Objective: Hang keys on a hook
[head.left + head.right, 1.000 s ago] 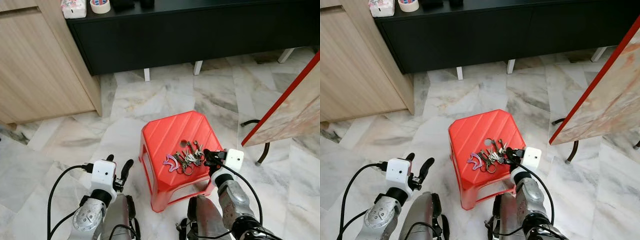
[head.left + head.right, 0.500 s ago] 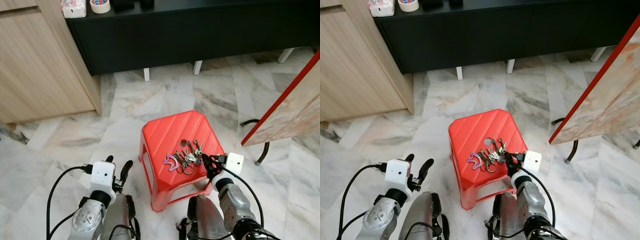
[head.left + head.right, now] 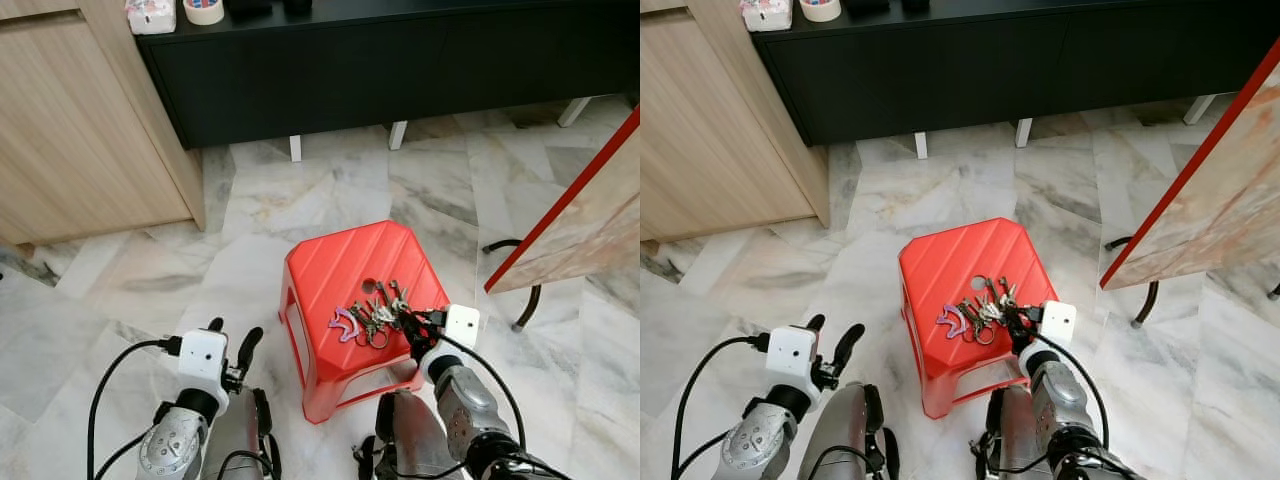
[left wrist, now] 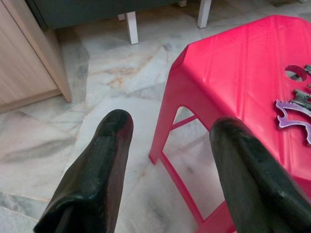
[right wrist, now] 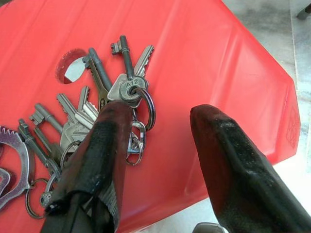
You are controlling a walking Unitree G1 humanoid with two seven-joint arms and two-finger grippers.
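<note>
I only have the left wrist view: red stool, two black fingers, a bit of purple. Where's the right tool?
Observer: The right tool is at the stool's right edge, fingers open, one finger lying over the key bunch.
Operator: Has it gripped them?
Observer: No, its other finger is apart, over bare red plastic.
Operator: What's the purple thing?
Observer: A purple tag at the bunch's left end.
Operator: Any hook nearby?
Observer: None that I can make out; a black cabinet stands ahead.
</note>
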